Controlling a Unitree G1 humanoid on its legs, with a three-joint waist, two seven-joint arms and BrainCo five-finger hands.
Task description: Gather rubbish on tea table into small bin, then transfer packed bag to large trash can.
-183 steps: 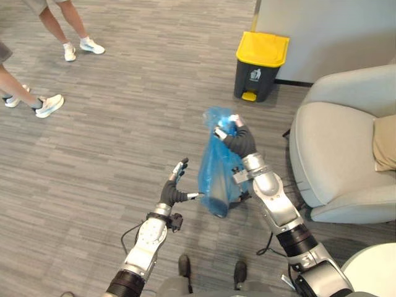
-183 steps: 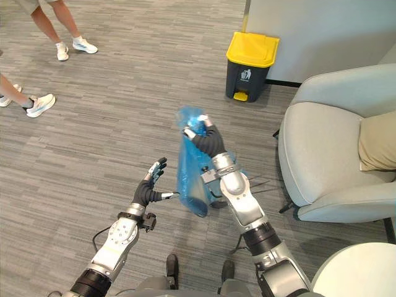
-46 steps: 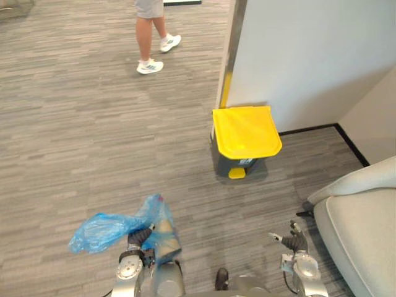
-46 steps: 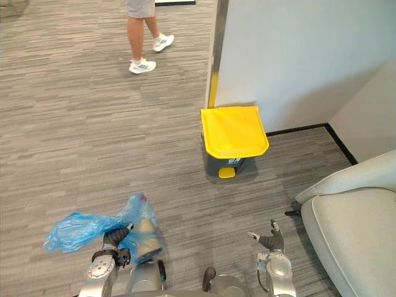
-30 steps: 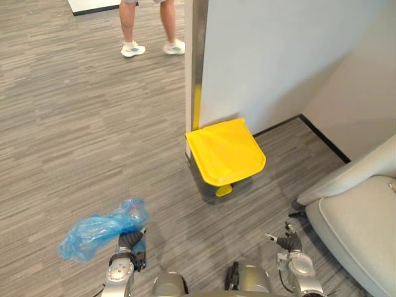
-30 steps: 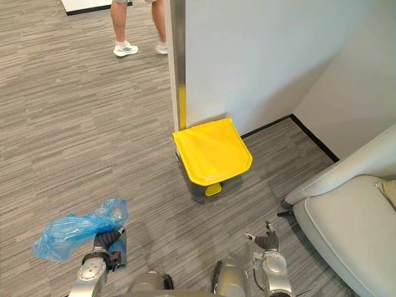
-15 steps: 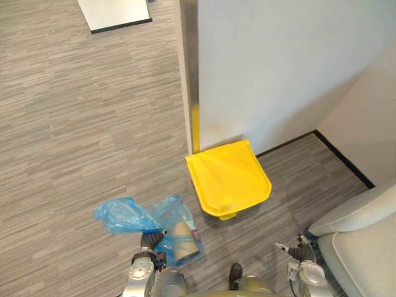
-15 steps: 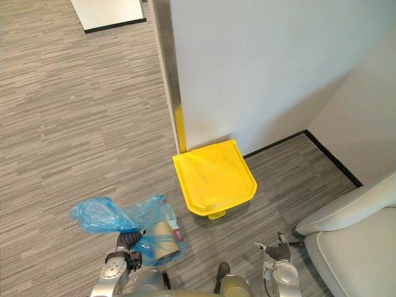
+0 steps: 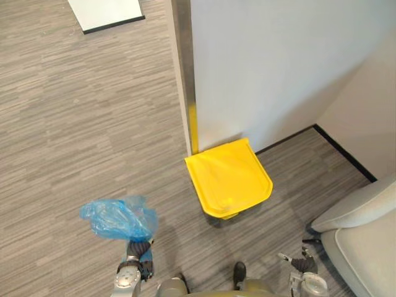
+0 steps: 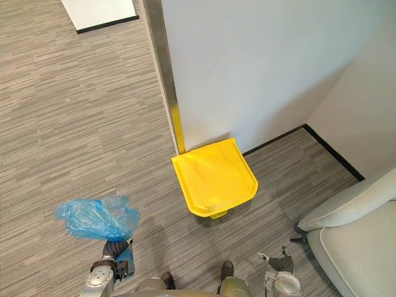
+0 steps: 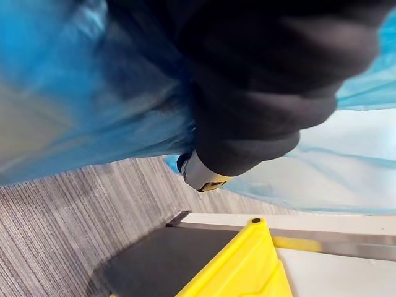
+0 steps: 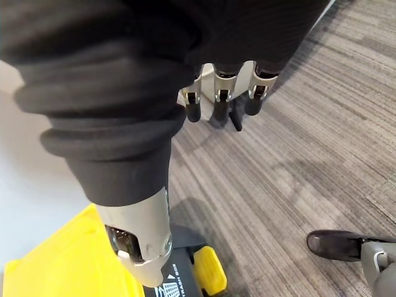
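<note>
Left eye view: left hand (image 9: pixel 138 250) clutches blue bag (image 9: pixel 116 219) near closed yellow-lidded bin (image 9: pixel 229 176) against wall (image 9: pixel 278 62); right hand (image 9: pixel 302 264) slack.

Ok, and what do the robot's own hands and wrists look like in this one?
The right hand has a row of silver fingers with dark tips and a silver thumb, with a dark ribbed cover over its back and wrist. The left hand has the same dark cover, above a silver-grey forearm.
</note>
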